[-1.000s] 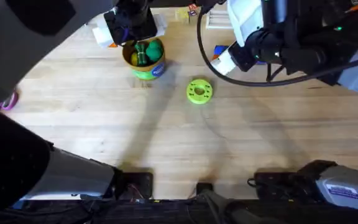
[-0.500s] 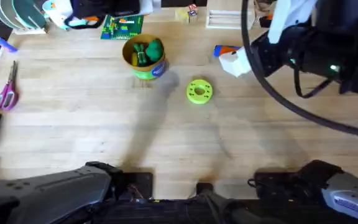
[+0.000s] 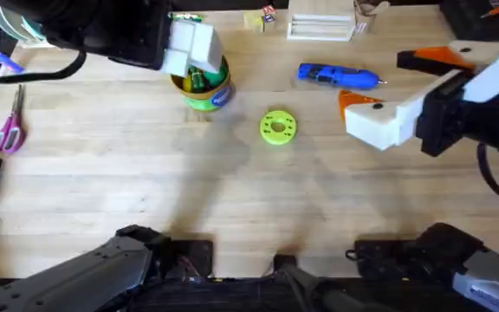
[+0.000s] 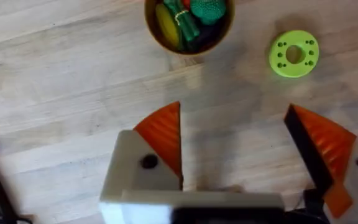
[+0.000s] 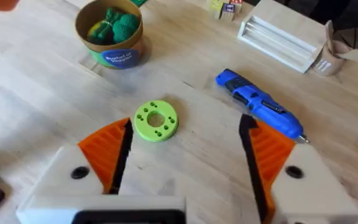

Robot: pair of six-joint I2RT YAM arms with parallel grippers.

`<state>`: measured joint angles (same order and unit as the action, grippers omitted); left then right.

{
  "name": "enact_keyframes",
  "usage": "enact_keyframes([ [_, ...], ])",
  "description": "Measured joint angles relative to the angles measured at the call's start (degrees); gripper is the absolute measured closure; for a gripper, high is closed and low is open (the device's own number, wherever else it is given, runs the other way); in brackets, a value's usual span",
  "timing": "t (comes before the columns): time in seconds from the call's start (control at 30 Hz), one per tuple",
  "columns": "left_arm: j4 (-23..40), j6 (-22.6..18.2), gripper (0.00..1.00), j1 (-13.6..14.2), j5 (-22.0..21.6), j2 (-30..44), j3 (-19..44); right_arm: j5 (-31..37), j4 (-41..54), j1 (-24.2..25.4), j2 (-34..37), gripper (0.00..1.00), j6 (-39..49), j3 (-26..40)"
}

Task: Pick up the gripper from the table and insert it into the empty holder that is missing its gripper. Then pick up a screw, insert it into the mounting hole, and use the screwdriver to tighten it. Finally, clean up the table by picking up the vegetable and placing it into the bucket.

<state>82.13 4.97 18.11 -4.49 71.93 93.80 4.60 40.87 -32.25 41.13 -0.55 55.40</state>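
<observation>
Left gripper [image 4: 235, 149] spread wide, empty, withdrawn upper left | right gripper [image 5: 185, 155] spread wide, empty, pulled back right | vegetable [image 4: 184, 20] inside bucket [image 3: 202, 85] | screwdriver [image 3: 336, 76] uncovered, upper right | cleanup judged complete.

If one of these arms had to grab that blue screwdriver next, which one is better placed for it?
The right arm, probably. Its pincer is open and empty with the blue screwdriver lying just ahead of it. The left pincer, also open, is by the yellow bucket, farther from the tool.
</observation>
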Motion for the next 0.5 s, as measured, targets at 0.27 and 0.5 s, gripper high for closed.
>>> enact_keyframes([
  [0.27, 0.58, -7.04, 0.010, 0.00, 0.85, 0.02, 0.00, -0.45, 3.05, 0.00, -1.00, 0.010, -1.07, 0.10],
  [0.5, 0.58, -8.93, 0.010, 0.00, 0.87, 0.01, 0.00, -0.98, 3.08, 0.00, -1.00, 0.010, -1.21, 0.10],
])
